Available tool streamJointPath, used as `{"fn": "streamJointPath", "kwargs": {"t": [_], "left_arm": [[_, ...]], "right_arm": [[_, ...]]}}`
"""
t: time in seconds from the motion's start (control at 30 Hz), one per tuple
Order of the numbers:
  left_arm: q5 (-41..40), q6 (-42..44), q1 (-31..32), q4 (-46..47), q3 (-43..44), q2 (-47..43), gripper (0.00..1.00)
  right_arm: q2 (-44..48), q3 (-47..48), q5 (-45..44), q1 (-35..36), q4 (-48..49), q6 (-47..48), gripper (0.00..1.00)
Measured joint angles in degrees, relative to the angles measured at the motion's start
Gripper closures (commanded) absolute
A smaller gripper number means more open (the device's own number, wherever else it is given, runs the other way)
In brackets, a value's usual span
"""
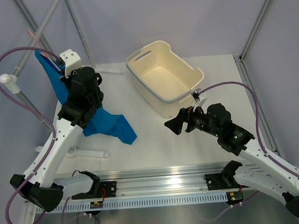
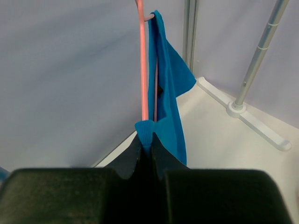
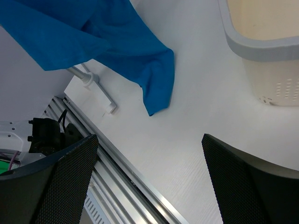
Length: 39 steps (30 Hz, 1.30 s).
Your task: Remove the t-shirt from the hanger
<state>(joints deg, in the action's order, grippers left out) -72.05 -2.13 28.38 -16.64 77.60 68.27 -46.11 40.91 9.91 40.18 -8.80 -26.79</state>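
Note:
The bright blue t-shirt (image 1: 112,126) hangs from the rack at the far left, and its lower end lies spread on the table. In the left wrist view the t-shirt (image 2: 169,84) drapes beside the thin pink hanger (image 2: 144,70), whose wire runs straight up. A short piece of the hanger (image 1: 31,34) shows above the cloth in the top view. My left gripper (image 2: 148,140) is shut on a ribbed edge of the t-shirt, right at the foot of the pink wire. My right gripper (image 1: 175,124) hovers open over the table's middle, and nothing is between its fingers (image 3: 70,177).
A cream basket (image 1: 187,71) stands at the back centre, its rim (image 3: 252,44) close to my right gripper. The rack's white feet (image 1: 91,153) (image 2: 261,123) lie on the table at left. An aluminium rail (image 1: 159,182) runs along the near edge.

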Motion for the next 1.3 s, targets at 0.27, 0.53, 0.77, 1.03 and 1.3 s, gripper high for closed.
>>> {"fn": "streamJointPath", "kwargs": {"t": [0.27, 0.53, 0.77, 1.03, 1.3], "left_arm": [[3.85, 2.51, 1.51, -0.44, 1.68, -1.38, 1.00], [19.45, -1.42, 2.89, -6.99, 1.84, -5.73, 1.00], [34.91, -3.41, 3.08, -13.53, 4.94, -8.57, 1.00], [53.96, -5.92, 3.19, -21.73, 8.76, -10.25, 1.00], [65.68, -6.34, 3.19, -27.65, 14.99, -12.87, 1.00]], "right_arm": [[-0.44, 0.00, 0.96, 0.00, -0.02, 0.59, 0.01], [-0.59, 0.00, 3.28, 0.00, -0.04, 2.25, 0.00], [-2.84, 0.59, 3.26, 0.00, -1.11, 3.61, 0.00], [-1.40, 2.14, 2.78, 0.00, -3.72, 5.44, 0.00], [2.25, 6.14, 1.29, 0.00, -7.58, 6.43, 0.01]]}}
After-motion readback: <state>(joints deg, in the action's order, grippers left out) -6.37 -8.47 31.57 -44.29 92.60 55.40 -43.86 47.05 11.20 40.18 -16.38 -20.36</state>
